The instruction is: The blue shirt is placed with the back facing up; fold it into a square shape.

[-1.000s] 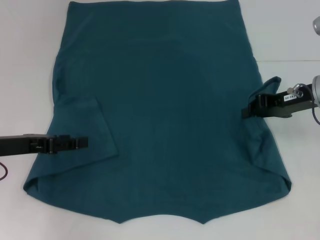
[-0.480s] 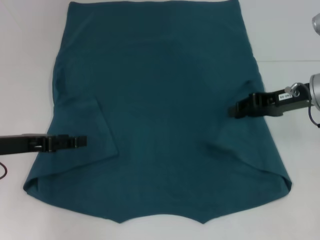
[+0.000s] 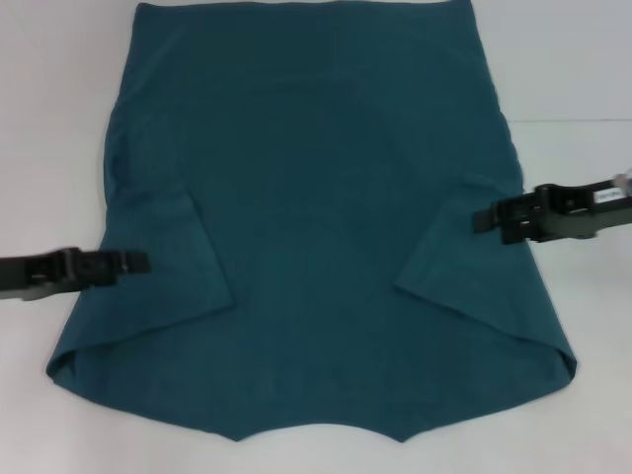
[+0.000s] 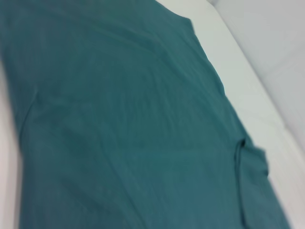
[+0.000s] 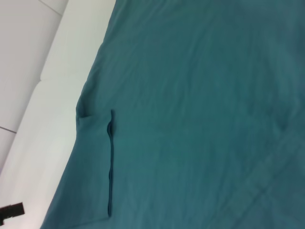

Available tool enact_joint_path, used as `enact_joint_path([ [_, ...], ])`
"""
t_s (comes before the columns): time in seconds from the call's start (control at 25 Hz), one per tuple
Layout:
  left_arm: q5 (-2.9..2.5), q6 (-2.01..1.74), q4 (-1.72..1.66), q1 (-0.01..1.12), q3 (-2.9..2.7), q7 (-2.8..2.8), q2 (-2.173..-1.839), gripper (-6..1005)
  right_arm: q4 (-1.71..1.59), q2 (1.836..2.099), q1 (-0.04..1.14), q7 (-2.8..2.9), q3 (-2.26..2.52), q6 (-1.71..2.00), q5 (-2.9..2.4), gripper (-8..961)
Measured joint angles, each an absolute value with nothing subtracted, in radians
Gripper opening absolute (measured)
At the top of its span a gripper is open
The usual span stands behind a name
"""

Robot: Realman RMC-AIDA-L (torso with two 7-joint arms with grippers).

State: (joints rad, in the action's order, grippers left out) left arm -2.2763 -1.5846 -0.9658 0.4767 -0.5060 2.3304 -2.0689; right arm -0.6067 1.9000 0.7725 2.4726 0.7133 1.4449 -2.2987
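Note:
The blue shirt (image 3: 316, 197) lies flat on the white table (image 3: 49, 99), hem at the far end and neckline nearest me. Its left sleeve (image 3: 188, 257) and right sleeve (image 3: 449, 262) are both folded inward onto the body. My left gripper (image 3: 143, 263) hovers at the shirt's left edge, beside the folded left sleeve. My right gripper (image 3: 478, 219) is open just over the outer part of the folded right sleeve, holding nothing. The left wrist view shows the shirt (image 4: 119, 119) with the right sleeve fold (image 4: 252, 162). The right wrist view shows the shirt (image 5: 200, 95) and the left sleeve fold (image 5: 93, 167).
Bare white tabletop surrounds the shirt on both sides and at the near edge. In the right wrist view the left gripper (image 5: 12, 210) shows as a small dark shape beyond the shirt's edge.
My right gripper carried the right sleeve inward over the body, let it go, and drew back to the right. My left arm has pulled back to the left.

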Motion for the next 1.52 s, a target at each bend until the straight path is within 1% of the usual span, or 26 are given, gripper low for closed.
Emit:
enact_joint_path([
  [0.12, -2.284, -1.670, -0.966, 0.474, -0.438, 2.451, -2.051, 721, -0.608, 1.883, 0.756, 2.470, 0.694, 1.472, -2.298, 587],
  [0.24, -2.321, -1.721, -0.967, 0.462, -0.369, 2.515, -2.039, 721, -0.609, 1.877, 0.743, 2.469, 0.690, 1.474, -2.298, 677],
  [0.48, -2.422, -1.707, -0.968, 0.434, -0.286, 2.541, -2.037, 720, -0.609, 1.876, 0.737, 2.456, 0.688, 1.474, -2.298, 748],
  [0.72, -2.461, -1.652, -0.962, 0.413, -0.286, 2.501, -2.046, 720, -0.609, 1.880, 0.736, 2.454, 0.689, 1.472, -2.298, 748],
  [1.08, -2.462, -1.579, -0.925, 0.412, -0.302, 2.334, -2.060, 720, -0.609, 1.882, 0.729, 2.441, 0.687, 1.470, -2.298, 747],
  [1.52, -2.462, -1.516, -0.894, 0.409, -0.309, 2.380, -2.062, 721, -0.609, 1.881, 0.720, 2.440, 0.674, 1.472, -2.298, 747],
])
